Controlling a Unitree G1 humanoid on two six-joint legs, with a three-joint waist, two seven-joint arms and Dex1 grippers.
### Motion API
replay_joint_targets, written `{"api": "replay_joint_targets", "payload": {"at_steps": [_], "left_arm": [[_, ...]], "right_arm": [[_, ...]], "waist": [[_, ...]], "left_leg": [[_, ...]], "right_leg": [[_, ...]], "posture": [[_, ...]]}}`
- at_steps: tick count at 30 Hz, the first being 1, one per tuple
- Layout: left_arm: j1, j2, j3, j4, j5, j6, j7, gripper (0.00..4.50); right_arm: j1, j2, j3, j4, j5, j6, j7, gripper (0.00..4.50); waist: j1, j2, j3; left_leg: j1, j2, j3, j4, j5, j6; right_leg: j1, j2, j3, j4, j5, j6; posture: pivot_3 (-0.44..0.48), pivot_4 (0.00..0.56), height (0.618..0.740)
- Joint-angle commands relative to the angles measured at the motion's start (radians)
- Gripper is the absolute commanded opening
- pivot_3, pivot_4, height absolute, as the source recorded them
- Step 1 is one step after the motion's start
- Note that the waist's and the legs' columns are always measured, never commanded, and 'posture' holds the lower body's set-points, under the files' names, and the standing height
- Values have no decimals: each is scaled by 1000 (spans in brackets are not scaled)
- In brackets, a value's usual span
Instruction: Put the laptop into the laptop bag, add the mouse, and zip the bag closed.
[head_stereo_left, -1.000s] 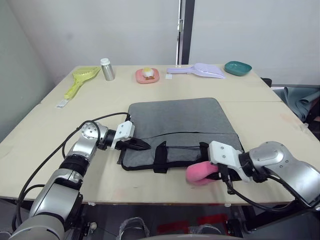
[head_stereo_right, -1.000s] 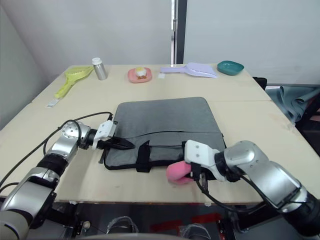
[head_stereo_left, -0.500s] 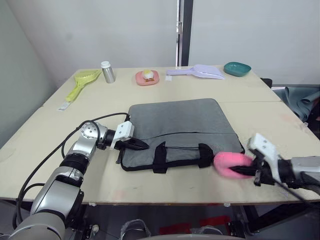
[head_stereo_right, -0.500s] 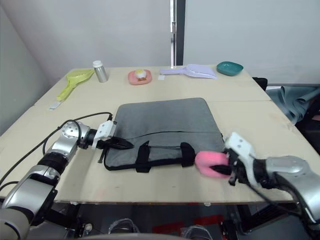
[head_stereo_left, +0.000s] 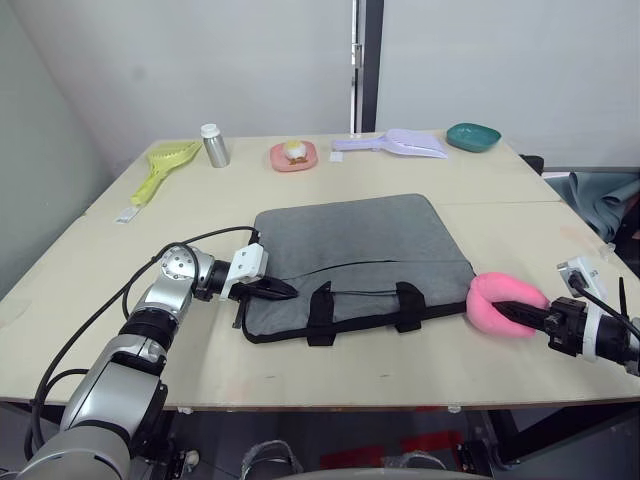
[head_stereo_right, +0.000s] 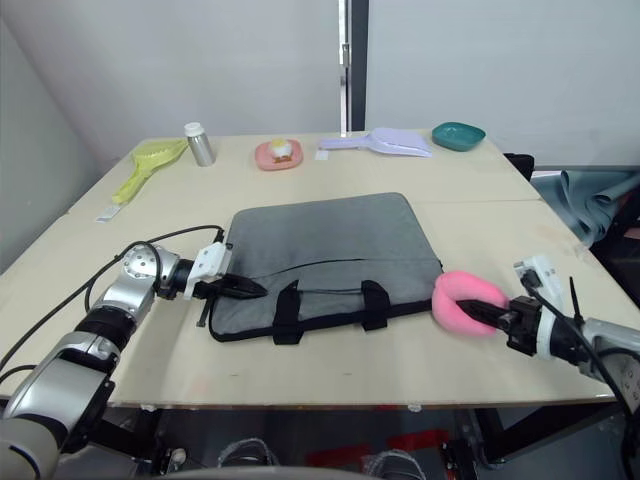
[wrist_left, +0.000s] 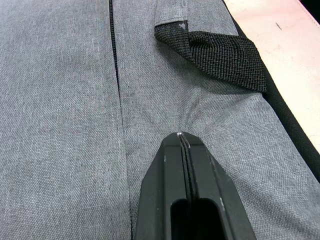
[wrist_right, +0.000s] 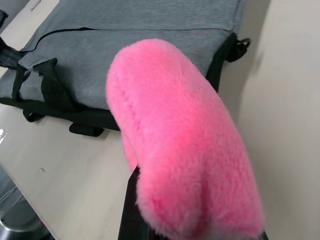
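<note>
Left gripper (wrist_left: 181, 136) is laid low on the laptop bag (head_stereo_left: 360, 245) with jaws pressed together; pink plush charm (head_stereo_left: 503, 303) is clamped by the outstretched right gripper (head_stereo_left: 522, 315) beside the bag.

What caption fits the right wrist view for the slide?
Right gripper holding the pink plush charm beside the corner of the grey laptop bag on the table.

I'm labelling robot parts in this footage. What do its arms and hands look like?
Silver-grey metal arms with rounded joint housings and loose black cables. Each wrist has a white block. The left hand and right hand each end in two slim black fingers.
</note>
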Motion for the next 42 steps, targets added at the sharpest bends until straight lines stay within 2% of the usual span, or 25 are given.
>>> {"api": "replay_joint_targets", "payload": {"at_steps": [1, 8, 11, 15, 21, 25, 28, 31, 35, 37, 42], "left_arm": [[77, 27, -67, 82, 126, 23, 12, 0], [88, 40, -65, 69, 123, 19, 13, 0], [93, 47, -64, 64, 126, 16, 16, 0], [100, 46, -63, 53, 124, 18, 20, 0], [107, 40, -62, 40, 120, 26, 24, 0], [106, 40, -64, 39, 122, 26, 27, 0], [106, 42, -65, 39, 123, 26, 29, 0], [105, 42, -65, 40, 125, 25, 32, 0], [105, 44, -64, 39, 125, 24, 36, 0], [107, 46, -63, 37, 124, 24, 36, 0], [105, 47, -60, 37, 121, 27, 42, 0]], "right_arm": [[-74, -31, -67, 137, -35, -29, -73, 276], [-177, -61, -129, 273, 7, -12, -90, 276], [-196, -72, -118, 292, 20, 2, -88, 276], [-182, -69, -113, 255, 43, 13, -78, 276], [-87, -87, -128, 230, 46, 5, -44, 276], [-103, -120, -145, 375, -6, -50, -96, 276], [-156, -123, -138, 419, -6, -64, -130, 276], [-212, -120, -146, 459, 5, -72, -154, 276], [-246, -130, -176, 535, 22, -87, -160, 276], [-220, -142, -159, 524, 18, -90, -119, 276], [-140, -127, -102, 370, 44, -64, -47, 276]], "waist": [[-1, 0, 0], [8, 1, 0], [14, 2, 0], [17, 3, -1], [22, 3, -1], [25, 3, -1], [33, 3, -1], [41, 3, -1], [52, 3, -1], [54, 3, -1], [53, 2, -1]], "left_leg": [[0, -1, 0, 0, 0, 0], [-2, -2, 9, 0, 0, 2], [-2, -2, 11, 0, 0, 3], [-2, -2, 12, 0, 0, 4], [-2, -2, 12, 0, 0, 5], [-2, -3, 12, 0, 0, 5], [-2, -5, 14, 0, 0, 6], [-3, -7, 14, 0, 0, 8], [-3, -8, 14, 0, 0, 8], [-4, -8, 14, 0, 0, 9], [-4, -9, 14, -1, -1, 10]], "right_leg": [[0, 0, 0, -1, 0, 0], [1, -5, 1, -4, 0, -1], [1, -6, 1, -4, 6, -10], [2, -6, 1, -5, 4, -6], [2, -7, 1, -6, 1, -1], [3, -8, 0, -7, -6, 9], [3, -11, 1, -7, -4, 7], [3, -13, 1, -7, 1, -2], [3, -14, -1, -8, 1, -2], [3, -15, -1, -8, 1, -2], [4, -16, -1, -10, 0, -1]], "posture": [[0, 150, 740], [0, 150, 740], [0, 150, 740], [0, 150, 740], [0, 150, 740], [0, 150, 740], [0, 150, 740], [0, 150, 740], [0, 150, 740], [0, 150, 740], [0, 150, 740]]}}
